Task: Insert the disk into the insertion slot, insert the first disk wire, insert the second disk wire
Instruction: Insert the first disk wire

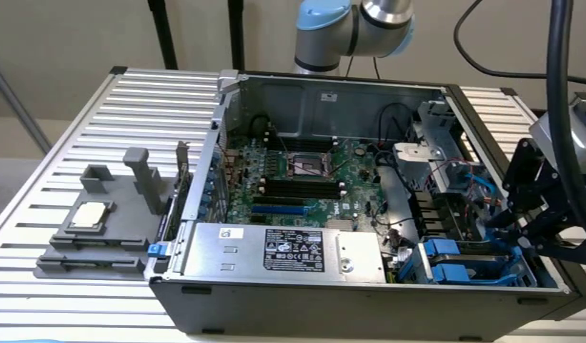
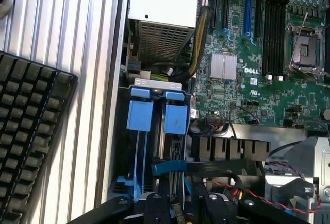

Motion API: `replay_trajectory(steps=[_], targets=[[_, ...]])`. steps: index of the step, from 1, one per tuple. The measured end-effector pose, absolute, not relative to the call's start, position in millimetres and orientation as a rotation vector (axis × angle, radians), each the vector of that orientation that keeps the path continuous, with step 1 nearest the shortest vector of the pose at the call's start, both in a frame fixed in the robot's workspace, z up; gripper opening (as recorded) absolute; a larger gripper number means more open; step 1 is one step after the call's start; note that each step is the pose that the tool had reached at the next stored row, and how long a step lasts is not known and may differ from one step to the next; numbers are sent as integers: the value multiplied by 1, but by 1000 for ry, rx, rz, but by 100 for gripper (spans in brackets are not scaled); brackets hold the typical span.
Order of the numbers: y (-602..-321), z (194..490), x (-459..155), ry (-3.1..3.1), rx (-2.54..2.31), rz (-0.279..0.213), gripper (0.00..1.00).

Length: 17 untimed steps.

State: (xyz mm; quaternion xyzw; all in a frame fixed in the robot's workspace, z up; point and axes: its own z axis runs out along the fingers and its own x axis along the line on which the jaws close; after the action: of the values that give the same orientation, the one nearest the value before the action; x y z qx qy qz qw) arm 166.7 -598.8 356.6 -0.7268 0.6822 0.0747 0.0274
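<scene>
At the corner of the open computer case (image 1: 369,304) on the exterior view's right, we judge the disk (image 2: 174,118) to be seated in the slot (image 1: 453,263). Two blue tabs stand side by side at the cage's mouth, but the disk's labelled face is hidden, so we cannot be sure. Those tabs face outward, we think, so that a frame can be pushed in or pulled out without reaching deep into the case. Just beside them a flat blue wire (image 2: 167,166) crosses the opening, close to the hand (image 2: 178,211), which hangs over this corner. The hand is partly open, but whether it is gripping anything we cannot tell, nor whether it touches the wire. Next to the slot lies the silver box with the black label (image 1: 293,250), and beyond it the green circuit board (image 1: 303,179). Both are laid bare because the case rests on its side with its panel off, giving the arm (image 1: 355,28) a way in from above. Case and all rest on a ribbed metal surface (image 1: 73,143). Well apart, on the exterior view's left, a grey holder (image 1: 93,239) keeps a small square chip (image 1: 91,214) in a fixed spot, likely so it can be found reliably. A black keyboard (image 2: 26,131) lies outside the case wall, out of the hand's way.
</scene>
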Motion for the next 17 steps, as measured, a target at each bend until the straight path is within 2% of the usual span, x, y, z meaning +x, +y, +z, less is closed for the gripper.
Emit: replay_trajectory(steps=[17], targets=[[-599,346,177,2053,-2281,246,31]])
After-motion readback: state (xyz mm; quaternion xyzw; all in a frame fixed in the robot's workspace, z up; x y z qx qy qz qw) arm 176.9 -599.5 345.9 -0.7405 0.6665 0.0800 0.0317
